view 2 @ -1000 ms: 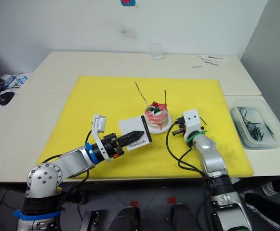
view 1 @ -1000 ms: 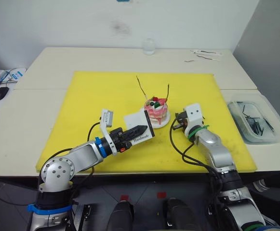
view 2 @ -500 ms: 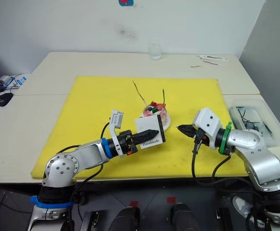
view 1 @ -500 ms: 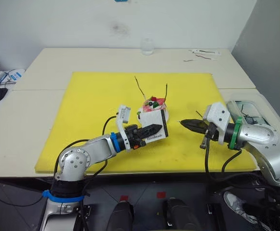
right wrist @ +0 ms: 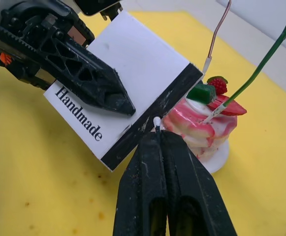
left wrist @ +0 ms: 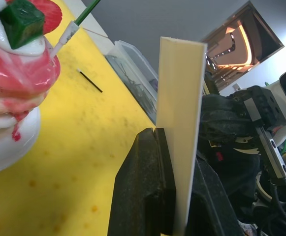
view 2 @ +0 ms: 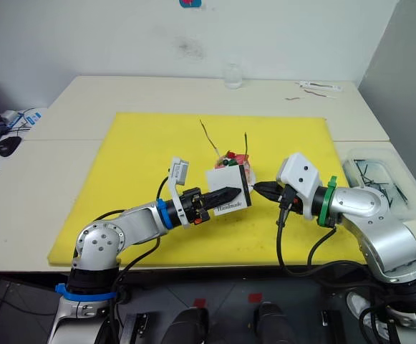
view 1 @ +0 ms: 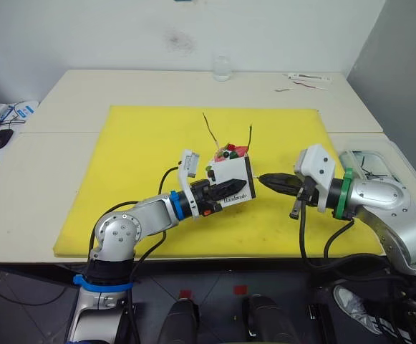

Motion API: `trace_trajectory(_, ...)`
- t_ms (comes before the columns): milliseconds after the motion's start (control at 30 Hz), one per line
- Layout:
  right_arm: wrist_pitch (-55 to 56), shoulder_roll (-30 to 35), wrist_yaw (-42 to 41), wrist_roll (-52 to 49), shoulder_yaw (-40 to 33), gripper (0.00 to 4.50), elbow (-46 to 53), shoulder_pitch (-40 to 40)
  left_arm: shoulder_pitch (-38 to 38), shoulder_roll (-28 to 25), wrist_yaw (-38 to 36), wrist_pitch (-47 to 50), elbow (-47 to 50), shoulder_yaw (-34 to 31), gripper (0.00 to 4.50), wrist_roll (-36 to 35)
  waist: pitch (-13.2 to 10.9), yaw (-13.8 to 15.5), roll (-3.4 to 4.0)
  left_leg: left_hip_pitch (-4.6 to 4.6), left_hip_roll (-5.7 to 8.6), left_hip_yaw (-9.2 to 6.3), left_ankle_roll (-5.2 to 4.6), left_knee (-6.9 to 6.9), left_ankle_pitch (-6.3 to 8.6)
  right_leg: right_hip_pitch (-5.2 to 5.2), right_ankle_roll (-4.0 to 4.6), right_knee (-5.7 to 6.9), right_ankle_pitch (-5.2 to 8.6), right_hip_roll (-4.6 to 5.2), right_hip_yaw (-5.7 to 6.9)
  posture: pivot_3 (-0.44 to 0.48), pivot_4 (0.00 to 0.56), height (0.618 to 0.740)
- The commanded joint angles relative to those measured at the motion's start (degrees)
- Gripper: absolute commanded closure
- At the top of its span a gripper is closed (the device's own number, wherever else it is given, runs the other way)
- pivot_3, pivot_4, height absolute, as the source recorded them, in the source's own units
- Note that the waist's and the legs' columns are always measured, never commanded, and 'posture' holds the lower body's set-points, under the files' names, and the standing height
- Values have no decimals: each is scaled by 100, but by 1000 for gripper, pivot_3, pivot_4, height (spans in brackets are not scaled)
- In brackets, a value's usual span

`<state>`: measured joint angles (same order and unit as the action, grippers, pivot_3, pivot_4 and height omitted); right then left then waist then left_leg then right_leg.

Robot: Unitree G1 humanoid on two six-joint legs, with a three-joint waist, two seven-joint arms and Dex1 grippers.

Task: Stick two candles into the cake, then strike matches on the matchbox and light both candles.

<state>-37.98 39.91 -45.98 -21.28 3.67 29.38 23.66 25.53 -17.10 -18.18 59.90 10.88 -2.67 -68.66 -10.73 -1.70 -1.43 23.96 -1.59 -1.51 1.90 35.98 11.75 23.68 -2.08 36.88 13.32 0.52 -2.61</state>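
Note:
The pink-and-white cake [right wrist: 202,125] sits on its white plate on the yellow mat [view 1: 136,158]. Both thin candles [right wrist: 261,61] [right wrist: 216,34] stand stuck in its top. My left gripper [view 1: 230,188] is shut on the white "Handmade" matchbox [right wrist: 128,93] and holds it upright just in front of the cake. Its black striking strip [right wrist: 152,120] faces my right gripper [right wrist: 157,140]. That gripper is shut on a match whose white head [right wrist: 157,120] touches the strip. In the head views the right gripper [view 1: 265,180] is just right of the box.
A clear bin [view 1: 383,172] holding several dark sticks stands off the mat at the right. One loose match [left wrist: 89,80] lies on the mat to the right of the cake. A glass [view 1: 222,69] stands at the table's back, a computer mouse [view 1: 1,137] far left.
My right gripper has moved left, bringing the match up to the matchbox's strip. The left gripper has carried the matchbox right to just in front of the cake.

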Motion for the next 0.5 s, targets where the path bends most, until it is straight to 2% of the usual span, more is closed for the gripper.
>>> trace_trajectory(33, 145, -4, 27, 61, 46, 4467, 47, 123, 142, 68, -38, 33, 151, -102, 4500, -119, 0, 0, 0, 0, 0, 0, 0, 0, 0, 0, 0, 0, 0, 0, 0, 0, 150, 740)
trace_trajectory(500, 295, 7, -56, 272, 270, 4467, -121, 354, 156, 163, -34, 97, 188, -180, 4500, -74, 0, 0, 0, 0, 0, 0, 0, 0, 0, 0, 0, 0, 0, -1, -1, 0, 150, 740)
